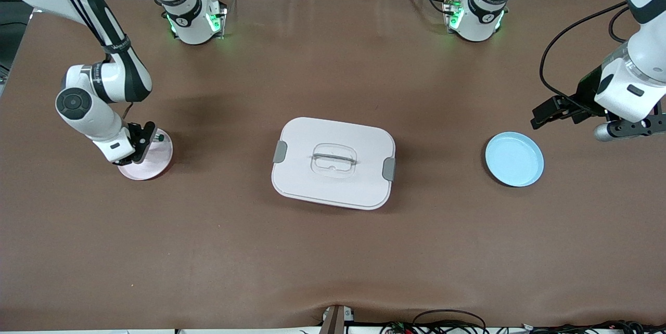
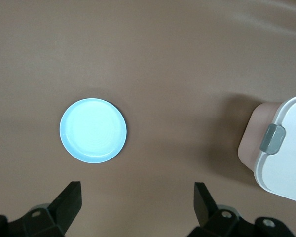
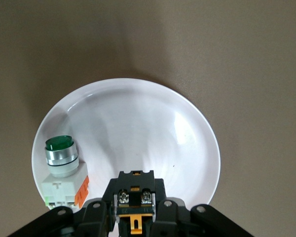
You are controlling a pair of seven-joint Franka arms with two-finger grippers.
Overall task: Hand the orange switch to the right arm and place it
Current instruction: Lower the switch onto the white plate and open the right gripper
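Note:
My right gripper (image 1: 139, 148) is low over a pale pink plate (image 1: 162, 159) at the right arm's end of the table. In the right wrist view the gripper (image 3: 135, 200) is shut on the orange switch (image 3: 134, 185), a black block with an orange tab, held over the plate (image 3: 138, 118). I cannot tell whether the switch touches the plate. A white-silver piece with a green cap (image 3: 60, 157) lies in the same plate beside the gripper. My left gripper (image 1: 545, 113) is open and empty in the air over the table near a blue plate (image 1: 514, 159); it waits.
A white lidded box (image 1: 333, 162) with grey clips and a clear handle sits mid-table; its corner shows in the left wrist view (image 2: 281, 148). The blue plate (image 2: 92, 130) holds nothing. My left gripper (image 2: 138, 195) is over bare brown tabletop beside it.

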